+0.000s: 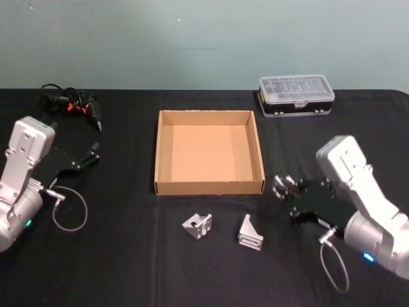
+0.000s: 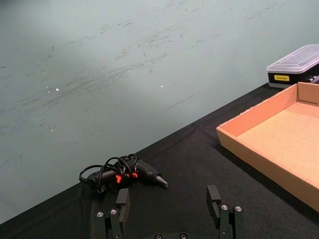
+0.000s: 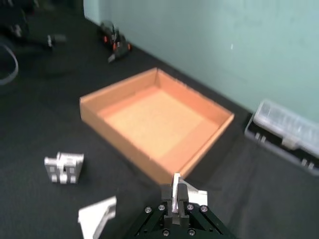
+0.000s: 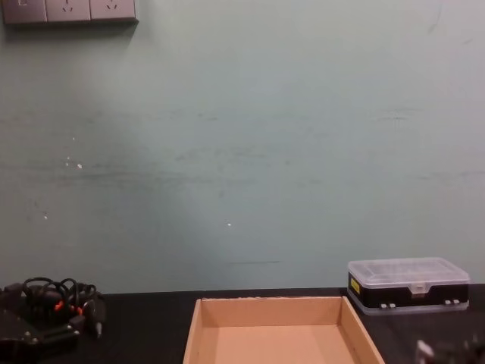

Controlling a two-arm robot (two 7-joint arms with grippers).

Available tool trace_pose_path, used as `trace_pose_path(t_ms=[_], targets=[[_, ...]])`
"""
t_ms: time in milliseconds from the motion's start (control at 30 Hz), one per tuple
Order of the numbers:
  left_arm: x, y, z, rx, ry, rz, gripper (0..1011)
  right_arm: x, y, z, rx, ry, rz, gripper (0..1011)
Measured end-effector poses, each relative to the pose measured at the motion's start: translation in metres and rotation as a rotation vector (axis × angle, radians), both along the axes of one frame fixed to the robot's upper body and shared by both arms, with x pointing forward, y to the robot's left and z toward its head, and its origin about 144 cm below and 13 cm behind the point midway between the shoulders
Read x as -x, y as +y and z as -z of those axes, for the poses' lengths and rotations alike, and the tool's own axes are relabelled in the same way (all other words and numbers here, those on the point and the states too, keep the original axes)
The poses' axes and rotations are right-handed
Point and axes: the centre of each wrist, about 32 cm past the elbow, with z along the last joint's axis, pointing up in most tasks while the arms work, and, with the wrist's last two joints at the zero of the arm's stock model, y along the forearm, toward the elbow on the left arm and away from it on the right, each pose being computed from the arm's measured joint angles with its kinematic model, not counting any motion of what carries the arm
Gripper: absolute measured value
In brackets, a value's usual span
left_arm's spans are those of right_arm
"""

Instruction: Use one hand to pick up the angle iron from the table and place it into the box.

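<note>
Fingers [image 3: 164, 218] of the right gripper [image 1: 289, 194] pinch one angle iron [image 3: 185, 191] just beside the box [image 1: 208, 187]; probably rigid, light, slick metal, best clamped across a flat flange, while the left gripper [image 2: 168, 201] hovers spread above the table [image 1: 128, 256].

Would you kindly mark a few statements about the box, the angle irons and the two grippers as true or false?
1. The box is empty. True.
2. The left gripper grips an angle iron. False: it is open and holds nothing.
3. The right gripper is shut on the held angle iron. True.
4. Three angle irons lie on the table. False: two do, the left loose iron and the right loose iron, in front of the box.
</note>
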Motion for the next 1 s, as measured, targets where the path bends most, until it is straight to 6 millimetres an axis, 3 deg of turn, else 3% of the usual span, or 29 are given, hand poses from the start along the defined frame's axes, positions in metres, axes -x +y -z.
trace_pose_path(t_ms=[233,467,767,1000], targets=[[0.0,0.0,0.0,0.0,0.0,0.0,1011,-0.015,0.005,-0.029,-0.033,-0.083,-0.025,77],[0.0,0.0,0.0,0.0,0.0,0.0,1011,-0.05,0.015,-0.05,-0.081,-0.1,-0.065,77],[0.0,0.0,0.0,0.0,0.0,0.0,1011,-0.094,0.039,-0.053,-0.103,-0.018,-0.096,77],[0.0,0.0,0.0,0.0,0.0,0.0,1011,-0.126,0.057,-0.042,-0.073,0.049,-0.08,77]])
